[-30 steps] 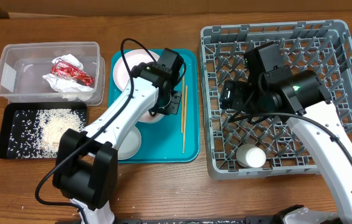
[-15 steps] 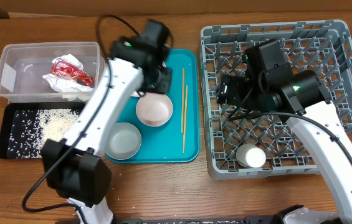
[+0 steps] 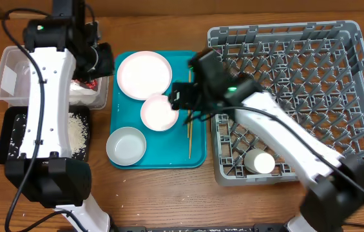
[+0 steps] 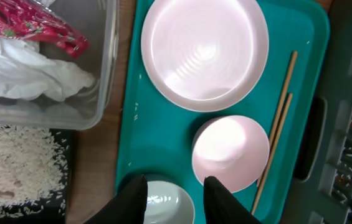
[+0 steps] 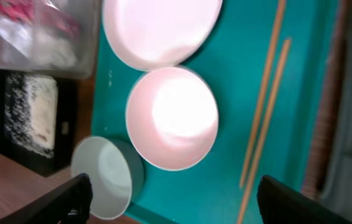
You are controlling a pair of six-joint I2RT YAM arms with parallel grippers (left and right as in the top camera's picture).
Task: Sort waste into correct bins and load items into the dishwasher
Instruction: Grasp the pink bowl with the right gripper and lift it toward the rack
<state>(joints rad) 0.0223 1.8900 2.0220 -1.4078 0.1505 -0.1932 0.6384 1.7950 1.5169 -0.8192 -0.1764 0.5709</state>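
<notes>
We see our left pincer (image 4: 176,185) parted, holding nothing. Our right pincer (image 5: 174,186) is spread wide and empty above the smaller plate (image 5: 172,118) on the teal tray (image 5: 225,93).

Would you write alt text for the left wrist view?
A teal tray holds two pale plates, two chopsticks and a bowl, below the open left gripper. Left of it, a clear tub holds a napkin and red wrapper; rice lies on a black tray.

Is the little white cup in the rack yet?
Yes, it is in. The cup sits on the grey rack's floor near the front edge, not on the teal tray.
</notes>
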